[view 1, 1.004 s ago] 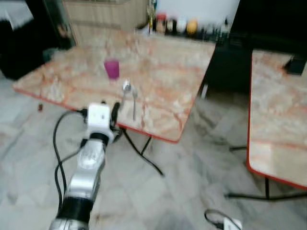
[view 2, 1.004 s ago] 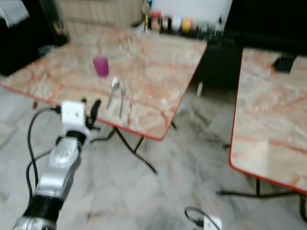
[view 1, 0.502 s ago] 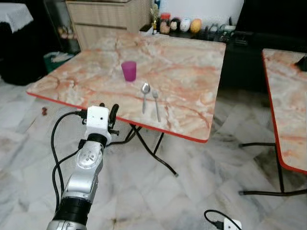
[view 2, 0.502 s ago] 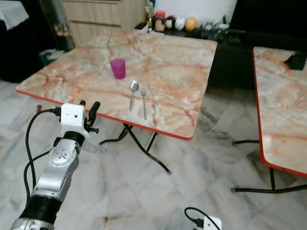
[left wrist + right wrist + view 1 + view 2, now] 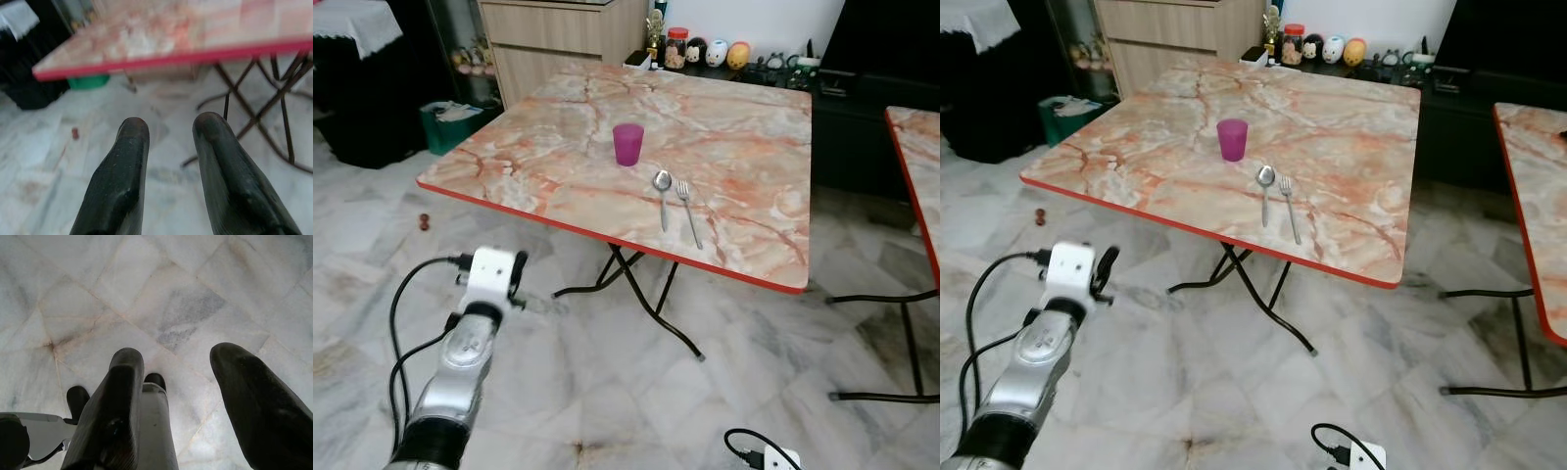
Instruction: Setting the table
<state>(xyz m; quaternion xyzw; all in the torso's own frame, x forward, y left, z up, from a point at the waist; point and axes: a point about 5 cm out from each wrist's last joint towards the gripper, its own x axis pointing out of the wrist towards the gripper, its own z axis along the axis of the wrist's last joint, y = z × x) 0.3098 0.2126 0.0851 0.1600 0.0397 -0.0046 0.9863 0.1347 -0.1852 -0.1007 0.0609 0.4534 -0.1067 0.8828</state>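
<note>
A purple cup stands near the middle of a marble-patterned table with a red edge. Just right of the cup, a spoon and a fork lie side by side, pointing toward the front edge. My left gripper is held out over the floor, short of the table's front-left edge and a little higher than its top. It is open, with nothing between its fingers. My right gripper hangs over the marble floor, open and empty.
A second table of the same kind stands to the right with a floor gap between. Folding metal legs run under the near table. A wooden cabinet, jars and a green bin are behind. A cable and white part of my right gripper show above the floor.
The whole picture has shifted and sharpened as the camera moved. The left gripper now sits lower and farther from the table's edge. Cup, spoon and fork lie as before.
</note>
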